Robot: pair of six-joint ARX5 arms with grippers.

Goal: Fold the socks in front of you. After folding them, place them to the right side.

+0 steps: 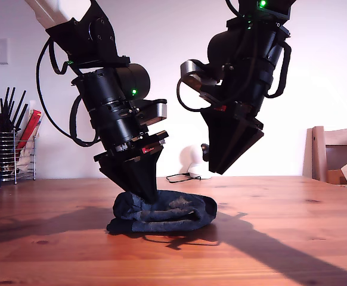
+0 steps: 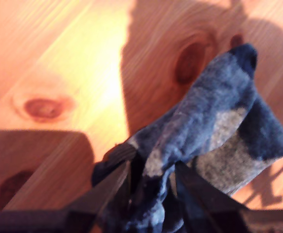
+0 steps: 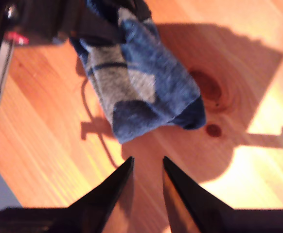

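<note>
So the socks [image 1: 164,213] are lying in a folded, lumpy bundle on the wooden table [image 1: 293,238], which is warm orange pine with dark knots and hard sunlight throwing big arm shadows across it. My first gripper [image 2: 151,187] is pressed down onto the end of the socks toward the exterior view's left, clamped on the knit with fabric bunched between its fingers. My second gripper [image 3: 146,167] hangs above the table past the other end of the socks, not touching anything, its fingers slightly apart with bare wood showing between them. Behind the socks there's a plain white wall [image 1: 161,36]. Off toward the exterior view's left of the socks sits a wire utensil rack [image 1: 9,156]; toward the right, a wooden chair [image 1: 334,152].
</note>
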